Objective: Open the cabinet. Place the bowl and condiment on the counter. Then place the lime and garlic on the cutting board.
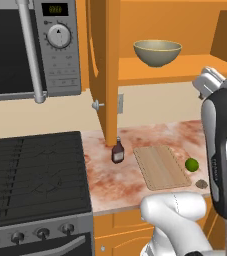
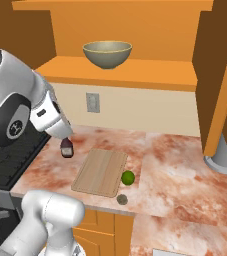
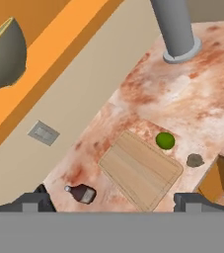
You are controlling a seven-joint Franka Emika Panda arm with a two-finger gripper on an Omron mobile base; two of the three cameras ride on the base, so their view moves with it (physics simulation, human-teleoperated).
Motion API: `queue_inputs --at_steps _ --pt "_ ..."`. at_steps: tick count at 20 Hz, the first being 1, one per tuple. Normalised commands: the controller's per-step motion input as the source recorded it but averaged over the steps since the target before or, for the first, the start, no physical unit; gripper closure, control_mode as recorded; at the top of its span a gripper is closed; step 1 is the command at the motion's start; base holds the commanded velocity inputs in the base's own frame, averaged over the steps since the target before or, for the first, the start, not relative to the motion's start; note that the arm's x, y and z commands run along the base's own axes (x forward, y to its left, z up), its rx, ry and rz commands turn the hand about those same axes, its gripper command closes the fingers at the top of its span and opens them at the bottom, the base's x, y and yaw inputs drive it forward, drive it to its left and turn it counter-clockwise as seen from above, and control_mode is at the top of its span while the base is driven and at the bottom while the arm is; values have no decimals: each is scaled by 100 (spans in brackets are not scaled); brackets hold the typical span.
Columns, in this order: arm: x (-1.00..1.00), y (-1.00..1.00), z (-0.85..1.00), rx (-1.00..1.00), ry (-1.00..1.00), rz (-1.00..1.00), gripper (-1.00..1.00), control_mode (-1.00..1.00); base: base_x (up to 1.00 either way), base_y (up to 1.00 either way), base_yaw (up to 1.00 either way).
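Cabinet (image 1: 105, 65) doors swung open; bottle (image 1: 117, 151) already down on table (image 2: 185, 170); bowl (image 1: 157, 52) left on shelf (image 2: 135, 72). Judged step: fetch bowl.

Pincer (image 3: 111, 201) spread wide, empty, hanging high over board (image 3: 140, 170), looking down.

Advice: swing up to shelf level, clear open doors, pinch bowl rim rather than round belly, lift level, set down beside board.

Lime (image 3: 165, 140) and garlic (image 3: 195, 160) on table just off board edge.

Hard to make out: bowl cut off at hand view edge; fingertips barely peeking; bottle half masked by arm in right base view.
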Motion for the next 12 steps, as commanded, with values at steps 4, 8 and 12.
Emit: queue_inputs --at_steps 4,8,12 --pt "0 -17 23 8 -2 -3 -100 -100 0 0 0" --pt "-1 -25 23 8 -1 0 -100 -100 0 0 0" --pt "-4 -21 21 6 -4 0 -100 -100 0 0 0"
